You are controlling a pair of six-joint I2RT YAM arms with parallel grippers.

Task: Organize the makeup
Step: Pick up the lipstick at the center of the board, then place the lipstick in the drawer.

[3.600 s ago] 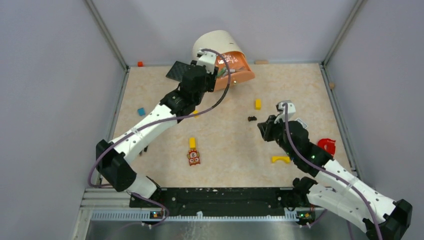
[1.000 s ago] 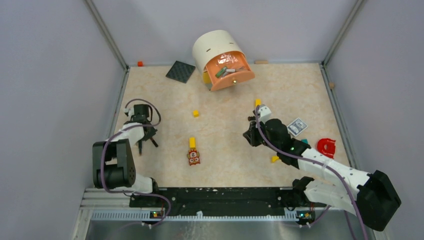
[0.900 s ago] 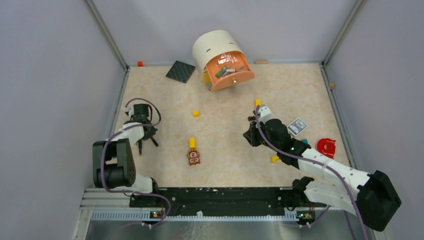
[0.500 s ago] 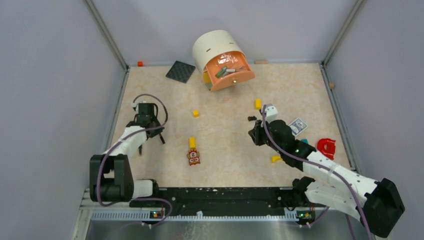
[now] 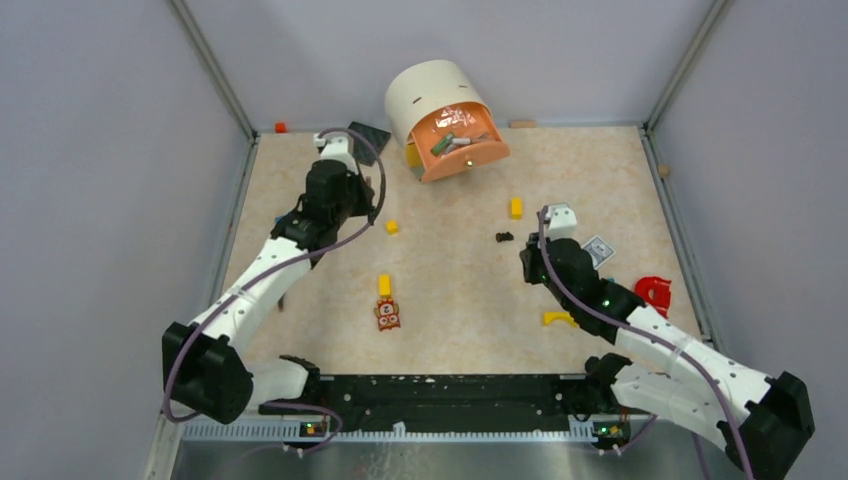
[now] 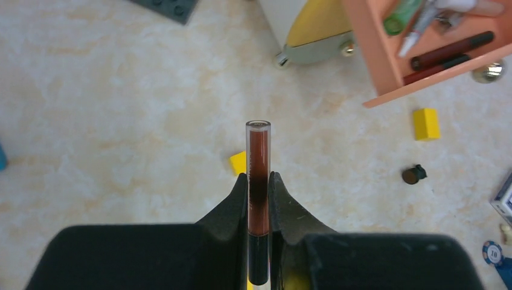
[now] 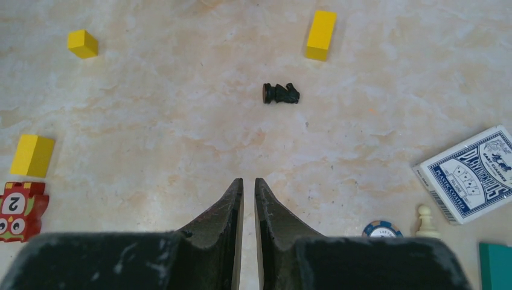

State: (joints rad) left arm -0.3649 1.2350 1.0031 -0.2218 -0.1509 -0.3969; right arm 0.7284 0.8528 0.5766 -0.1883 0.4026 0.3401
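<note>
**Makeup stick** (image 6: 258, 151): dark red-brown, clamped in the left end effector (image 6: 258, 181), above the desk (image 5: 450, 290), far left, near the orange drawer (image 6: 374, 60).
**Drawer:** open, far centre. It holds several sticks and a green tube (image 6: 401, 15).
**Right end effector** (image 7: 247, 184): fingers almost together, gripping nothing.
**Outstanding:** the held stick, likely bound for the drawer; a small black piece (image 7: 281, 93), kind unclear.

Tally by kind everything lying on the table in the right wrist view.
Yellow blocks: 3
Black piece: 1
Red owl tile: 1
Card box: 1
Poker chip: 1
White pawn: 1
Teal piece, cropped: 1
Total: 9
</note>
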